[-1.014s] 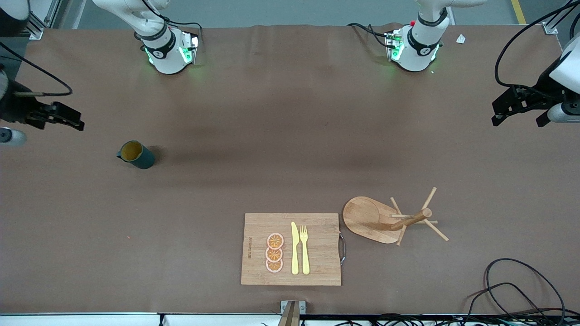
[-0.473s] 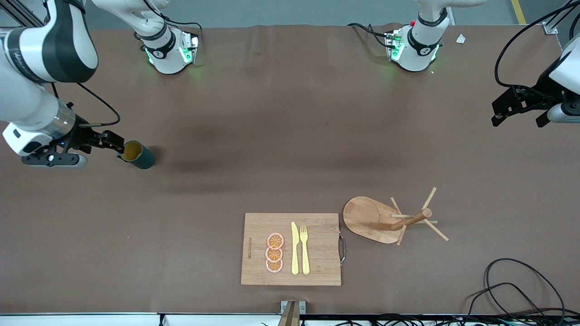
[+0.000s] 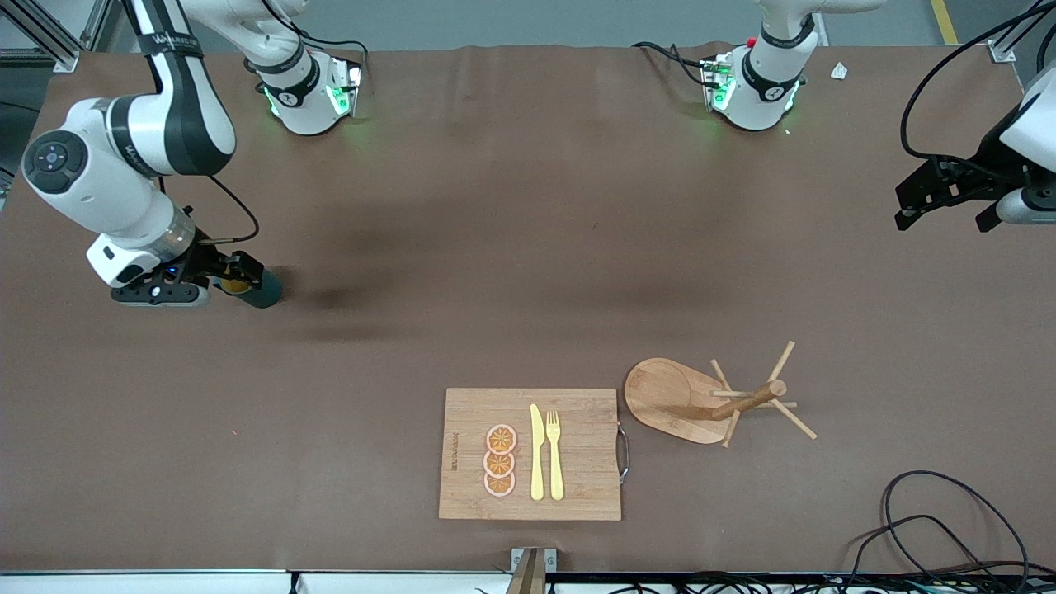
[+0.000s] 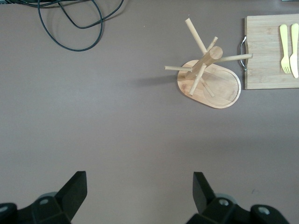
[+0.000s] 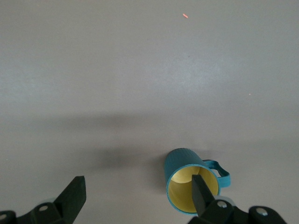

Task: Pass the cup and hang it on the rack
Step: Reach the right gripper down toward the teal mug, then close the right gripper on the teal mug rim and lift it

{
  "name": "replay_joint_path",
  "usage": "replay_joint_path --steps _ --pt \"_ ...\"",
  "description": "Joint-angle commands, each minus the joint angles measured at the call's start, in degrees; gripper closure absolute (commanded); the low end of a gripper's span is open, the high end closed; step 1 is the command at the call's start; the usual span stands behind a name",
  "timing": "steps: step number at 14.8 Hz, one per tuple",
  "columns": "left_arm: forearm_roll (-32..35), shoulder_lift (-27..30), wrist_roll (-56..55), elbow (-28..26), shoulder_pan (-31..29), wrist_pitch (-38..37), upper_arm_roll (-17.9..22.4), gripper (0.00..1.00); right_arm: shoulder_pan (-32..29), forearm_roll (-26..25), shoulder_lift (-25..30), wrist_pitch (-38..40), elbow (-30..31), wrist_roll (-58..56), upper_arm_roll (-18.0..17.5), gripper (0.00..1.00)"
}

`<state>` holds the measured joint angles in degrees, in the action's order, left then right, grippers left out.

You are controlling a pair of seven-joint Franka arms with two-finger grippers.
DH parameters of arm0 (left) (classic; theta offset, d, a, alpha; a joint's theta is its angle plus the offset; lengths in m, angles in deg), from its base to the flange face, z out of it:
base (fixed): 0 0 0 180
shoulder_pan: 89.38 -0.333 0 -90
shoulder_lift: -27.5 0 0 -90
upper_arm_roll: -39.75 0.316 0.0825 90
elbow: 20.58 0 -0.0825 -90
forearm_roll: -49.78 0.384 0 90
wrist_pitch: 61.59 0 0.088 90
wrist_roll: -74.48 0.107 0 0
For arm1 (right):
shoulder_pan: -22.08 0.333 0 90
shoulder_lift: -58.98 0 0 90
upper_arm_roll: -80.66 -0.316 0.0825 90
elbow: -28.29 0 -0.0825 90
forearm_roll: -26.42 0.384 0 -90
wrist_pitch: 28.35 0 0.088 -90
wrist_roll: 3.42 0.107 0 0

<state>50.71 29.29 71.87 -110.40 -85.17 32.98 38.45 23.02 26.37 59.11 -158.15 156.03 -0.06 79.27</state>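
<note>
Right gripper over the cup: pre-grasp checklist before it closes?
1. Right gripper open: ok, fingers spread wide in the right wrist view.
2. Cup centred between the fingers: not ok, it sits under one finger, off to one side.
3. Cup upright on the table: ok, its yellow inside faces up.
4. Cup handle clear of the fingers: cannot tell, it lies close to that finger.
5. Left gripper ready for the pass: ok, it waits open at its end of the table.
6. Rack standing, pegs free: ok.
</note>
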Motion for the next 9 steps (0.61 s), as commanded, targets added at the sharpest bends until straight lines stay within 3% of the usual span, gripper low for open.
replay_joint_path --steps 1,9 --pt "-0.58 -0.47 0.58 0.34 -0.34 -0.09 -0.02 0.00 -0.32 -0.04 2.60 -3.96 4.88 0.60 0.07 0.00" --pt "-0.49 -0.56 0.93 0.43 -0.34 -0.09 -0.02 0.00 -1.81 -0.04 0.66 -14.08 12.01 0.51 0.15 0.00"
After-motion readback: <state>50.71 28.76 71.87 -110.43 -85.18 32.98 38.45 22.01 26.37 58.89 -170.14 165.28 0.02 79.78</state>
